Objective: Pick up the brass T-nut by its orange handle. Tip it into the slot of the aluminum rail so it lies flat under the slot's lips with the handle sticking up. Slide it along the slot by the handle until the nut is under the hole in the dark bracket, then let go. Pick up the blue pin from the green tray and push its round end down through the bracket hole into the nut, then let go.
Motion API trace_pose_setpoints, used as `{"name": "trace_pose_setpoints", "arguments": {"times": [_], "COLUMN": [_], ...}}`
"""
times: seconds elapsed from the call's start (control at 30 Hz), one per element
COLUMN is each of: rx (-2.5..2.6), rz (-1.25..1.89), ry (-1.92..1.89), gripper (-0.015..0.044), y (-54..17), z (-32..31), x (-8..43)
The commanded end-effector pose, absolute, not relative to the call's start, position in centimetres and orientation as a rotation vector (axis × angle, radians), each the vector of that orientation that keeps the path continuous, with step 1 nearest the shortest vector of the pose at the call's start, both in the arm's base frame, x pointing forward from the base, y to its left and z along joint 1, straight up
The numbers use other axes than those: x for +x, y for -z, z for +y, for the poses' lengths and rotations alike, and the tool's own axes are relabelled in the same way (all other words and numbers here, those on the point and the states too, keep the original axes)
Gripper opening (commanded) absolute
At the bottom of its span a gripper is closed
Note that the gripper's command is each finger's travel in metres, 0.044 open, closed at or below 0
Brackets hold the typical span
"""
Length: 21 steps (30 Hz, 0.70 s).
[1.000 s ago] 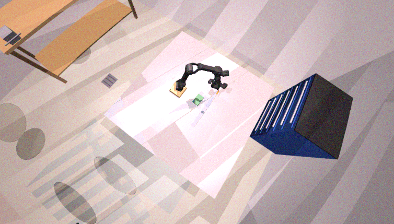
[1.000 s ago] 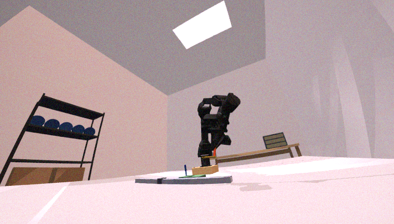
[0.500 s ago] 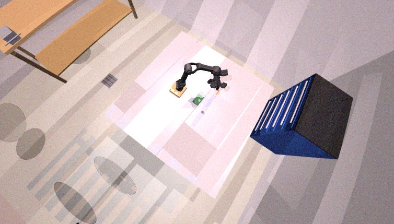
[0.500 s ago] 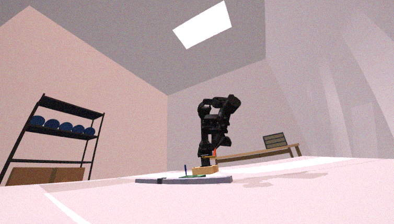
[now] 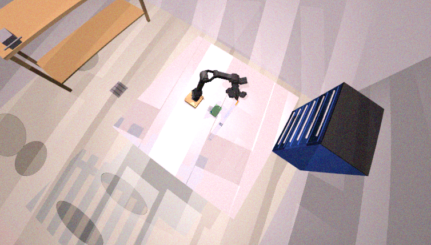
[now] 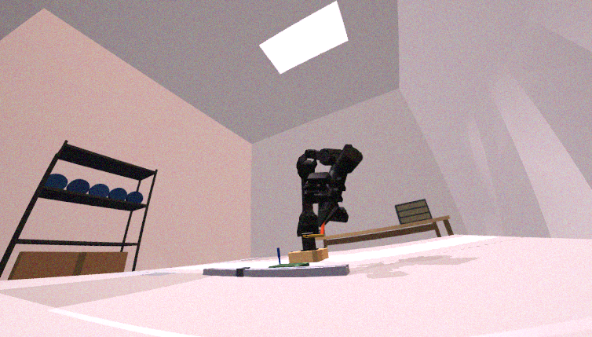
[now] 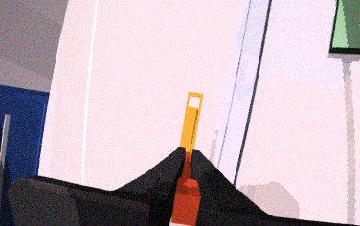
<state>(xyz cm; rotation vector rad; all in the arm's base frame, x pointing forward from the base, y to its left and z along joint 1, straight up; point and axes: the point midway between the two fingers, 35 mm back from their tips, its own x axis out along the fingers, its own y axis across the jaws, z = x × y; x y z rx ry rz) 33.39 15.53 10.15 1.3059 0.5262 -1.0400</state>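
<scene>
The orange handle (image 6: 323, 228) (image 7: 186, 201) is gripped in the hand (image 5: 236, 98) (image 6: 322, 224) (image 7: 190, 152); the brass nut (image 5: 236, 103) (image 6: 312, 236) (image 7: 190, 125) should be aligned with the slot before being tipped in.

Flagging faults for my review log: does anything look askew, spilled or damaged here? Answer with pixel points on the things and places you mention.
Nothing stands out: the gripper (image 5: 236, 97) (image 6: 322, 223) (image 7: 190, 151) holds the orange handle (image 6: 323, 228) (image 7: 186, 208) above the tabletop, and the blue pin (image 6: 279, 255) stands upright.

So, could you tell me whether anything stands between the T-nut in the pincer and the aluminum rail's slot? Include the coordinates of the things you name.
Nothing visible does. The pincer (image 5: 236, 98) (image 6: 322, 224) (image 7: 190, 151) holds the brass T-nut (image 6: 311, 236) (image 7: 189, 126) above table height; the dark bracket (image 5: 220, 124) (image 6: 239, 272) covers only a short stretch of the rail (image 5: 227, 113) (image 6: 279, 271) (image 7: 239, 96).
</scene>
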Motion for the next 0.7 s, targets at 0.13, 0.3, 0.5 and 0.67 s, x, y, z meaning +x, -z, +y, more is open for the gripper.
{"name": "trace_pose_setpoints", "arguments": {"times": [0.13, 0.3, 0.5, 0.67], "rx": [1.326, 1.335, 1.345, 1.353], "rz": [0.500, 0.487, 0.472, 0.459], "ry": [1.018, 1.006, 0.993, 0.981], "gripper": [-0.0150, -0.0150, -0.0150, -0.0150], "y": [-10.36, -10.33, -10.29, -10.27], "z": [15.50, 15.48, 15.46, 15.43], "x": [33.15, 33.01, 32.84, 32.70]}}
